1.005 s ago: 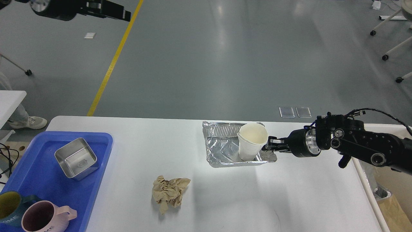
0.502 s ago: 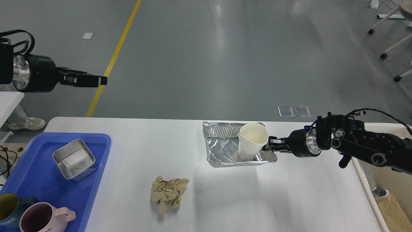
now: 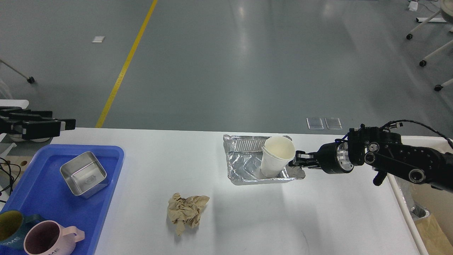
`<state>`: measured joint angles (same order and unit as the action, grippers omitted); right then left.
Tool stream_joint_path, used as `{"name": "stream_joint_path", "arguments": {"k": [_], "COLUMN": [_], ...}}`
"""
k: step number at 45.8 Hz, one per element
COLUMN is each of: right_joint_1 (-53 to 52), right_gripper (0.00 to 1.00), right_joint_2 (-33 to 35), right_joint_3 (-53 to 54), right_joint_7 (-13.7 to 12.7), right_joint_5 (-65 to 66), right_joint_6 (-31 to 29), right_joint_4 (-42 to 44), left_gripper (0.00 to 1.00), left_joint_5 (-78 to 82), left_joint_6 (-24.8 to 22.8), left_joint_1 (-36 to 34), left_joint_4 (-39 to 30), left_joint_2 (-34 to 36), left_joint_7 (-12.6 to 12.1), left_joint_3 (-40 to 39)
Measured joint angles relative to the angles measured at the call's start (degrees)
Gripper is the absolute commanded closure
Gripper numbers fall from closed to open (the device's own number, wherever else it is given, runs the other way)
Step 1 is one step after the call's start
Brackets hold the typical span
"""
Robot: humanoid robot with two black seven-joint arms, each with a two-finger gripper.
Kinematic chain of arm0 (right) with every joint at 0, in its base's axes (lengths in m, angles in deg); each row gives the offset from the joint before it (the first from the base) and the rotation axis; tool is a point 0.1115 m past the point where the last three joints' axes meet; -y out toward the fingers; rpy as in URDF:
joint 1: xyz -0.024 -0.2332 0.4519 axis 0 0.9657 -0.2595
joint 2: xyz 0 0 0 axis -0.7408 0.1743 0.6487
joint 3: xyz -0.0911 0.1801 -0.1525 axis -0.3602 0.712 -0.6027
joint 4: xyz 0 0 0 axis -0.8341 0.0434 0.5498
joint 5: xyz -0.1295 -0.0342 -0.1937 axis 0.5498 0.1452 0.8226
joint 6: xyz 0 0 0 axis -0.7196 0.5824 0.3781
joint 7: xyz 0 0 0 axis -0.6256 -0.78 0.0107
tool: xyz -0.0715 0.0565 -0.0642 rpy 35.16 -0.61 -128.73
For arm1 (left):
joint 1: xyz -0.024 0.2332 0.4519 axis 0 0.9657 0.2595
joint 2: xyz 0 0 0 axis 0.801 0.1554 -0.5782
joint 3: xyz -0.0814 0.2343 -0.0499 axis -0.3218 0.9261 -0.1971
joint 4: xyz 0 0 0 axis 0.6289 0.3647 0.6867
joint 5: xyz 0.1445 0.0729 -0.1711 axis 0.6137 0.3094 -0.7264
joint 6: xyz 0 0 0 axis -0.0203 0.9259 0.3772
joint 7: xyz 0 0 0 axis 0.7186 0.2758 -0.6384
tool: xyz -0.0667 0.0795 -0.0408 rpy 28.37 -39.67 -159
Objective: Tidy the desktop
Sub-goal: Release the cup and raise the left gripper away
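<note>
The white desktop (image 3: 318, 219) fills the lower view. Against it I see a crumpled foil tray (image 3: 247, 166) with a white paper cup (image 3: 277, 156) standing tilted in its right end, and on it lies a crumpled brown paper ball (image 3: 187, 211). My right gripper (image 3: 296, 164) is at the foil tray's right rim, just beside the cup's upper side. Its fingers are small and dark, so I cannot tell their state or whether they touch the rim. My left gripper (image 3: 69, 124) hovers over the desktop's far left corner, empty, fingers seen edge-on.
A blue plastic tray (image 3: 42, 209) at the left holds a square steel container (image 3: 84, 173), a pink mug (image 3: 49, 239) and a dark mug (image 3: 9, 228). A beige bin (image 3: 430, 226) sits below the desktop's right edge. Grey floor lies beyond.
My left arm has swung down and to the left, from high above the floor to just over the desktop's far left corner. My right gripper, the foil tray and the cup have hardly moved.
</note>
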<state>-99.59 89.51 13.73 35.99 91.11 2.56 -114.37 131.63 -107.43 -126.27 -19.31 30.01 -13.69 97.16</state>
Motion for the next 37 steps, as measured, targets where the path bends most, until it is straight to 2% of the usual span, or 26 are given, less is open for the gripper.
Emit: {"name": "stream_joint_path", "arguments": {"k": [15,37], "right_joint_1": [0.1,0.1], "right_gripper": [1.00,1.00], "right_joint_2": [-0.3,-0.7], "right_joint_3": [-0.7,-0.7], "right_joint_7": [0.0,0.0], "right_joint_5": [0.2,0.1], "right_joint_6": [0.0,0.0], "right_joint_4": [0.0,0.1], "left_gripper": [0.21,0.21], "left_joint_5": [1.8,4.7], "left_joint_6": [-3.1,-3.6], "left_joint_1": [0.3,2.0], "left_joint_4": [-2.1,-2.1], "left_joint_2": [8.6,10.3], "left_joint_7": [0.3,0.3], "left_joint_3": [-0.5,0.1]}}
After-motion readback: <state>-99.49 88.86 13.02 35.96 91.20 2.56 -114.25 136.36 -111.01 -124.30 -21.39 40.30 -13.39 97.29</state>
